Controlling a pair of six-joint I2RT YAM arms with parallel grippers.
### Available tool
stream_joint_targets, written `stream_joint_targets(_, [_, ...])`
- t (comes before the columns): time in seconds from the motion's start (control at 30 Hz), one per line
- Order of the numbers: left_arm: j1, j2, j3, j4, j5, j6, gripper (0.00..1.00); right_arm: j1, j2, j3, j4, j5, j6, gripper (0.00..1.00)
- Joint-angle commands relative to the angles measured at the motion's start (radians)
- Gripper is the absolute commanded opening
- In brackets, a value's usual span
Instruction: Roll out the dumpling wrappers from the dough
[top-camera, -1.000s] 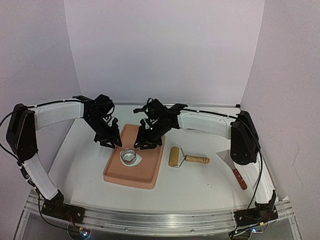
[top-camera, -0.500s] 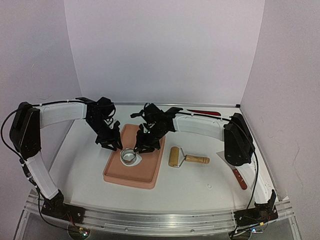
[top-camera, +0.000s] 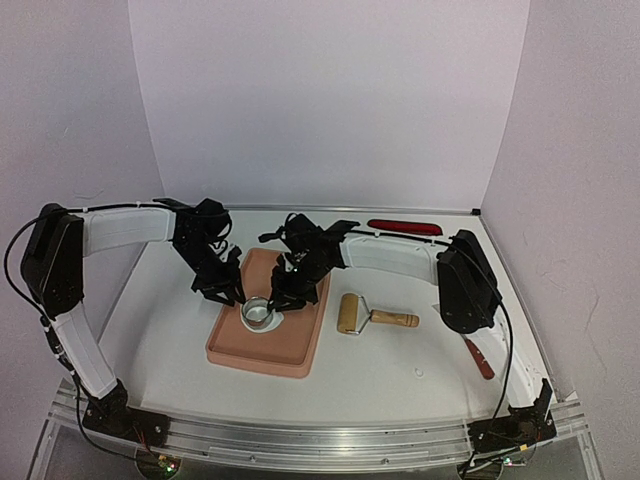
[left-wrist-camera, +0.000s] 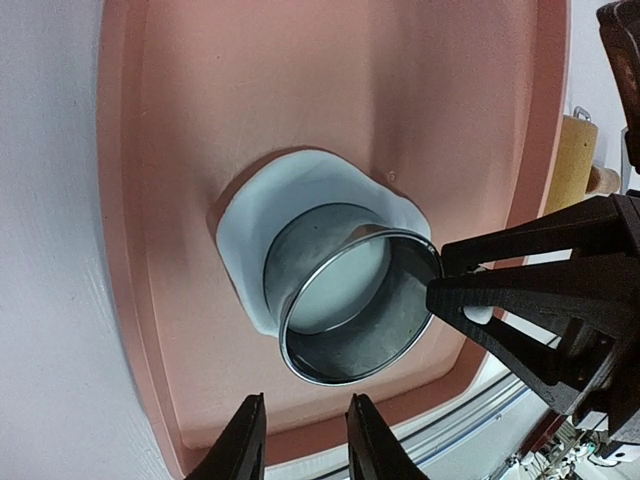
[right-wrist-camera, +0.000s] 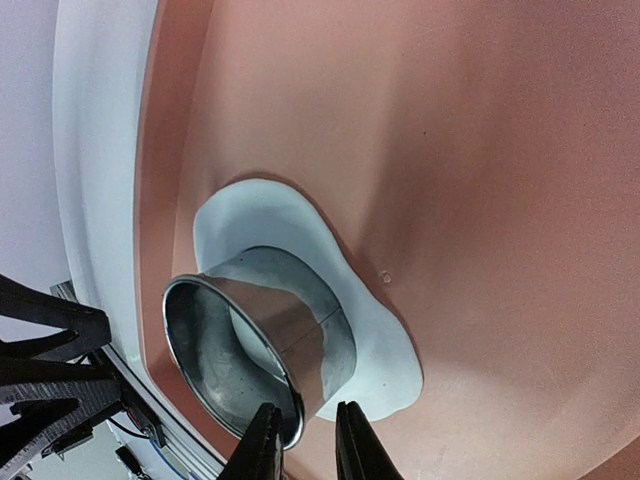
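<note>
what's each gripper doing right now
left gripper: partly open, holding nothing
right gripper: nearly closed at the rim of the metal ring, grip cannot be told

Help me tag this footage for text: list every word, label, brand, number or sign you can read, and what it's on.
None: no readable text in any view. The metal ring, pink tray, wooden roller and dough sheet show no lettering.
</note>
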Motion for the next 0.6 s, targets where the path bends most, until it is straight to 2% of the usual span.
stream_joint_targets(0.0, [0.003, 0.015, 0.006, 0.019, 0.016, 0.014, 0.29, 0.004, 0.017, 0.045, -0.001, -0.010, 0.008, 0.21])
stream_joint_targets(0.57, [0.004, 0.061, 0.051, 0.002, 0.023, 0.025, 0.25, 0.003, 0.040, 0.063, -0.001, -0.022, 0.002, 0.14])
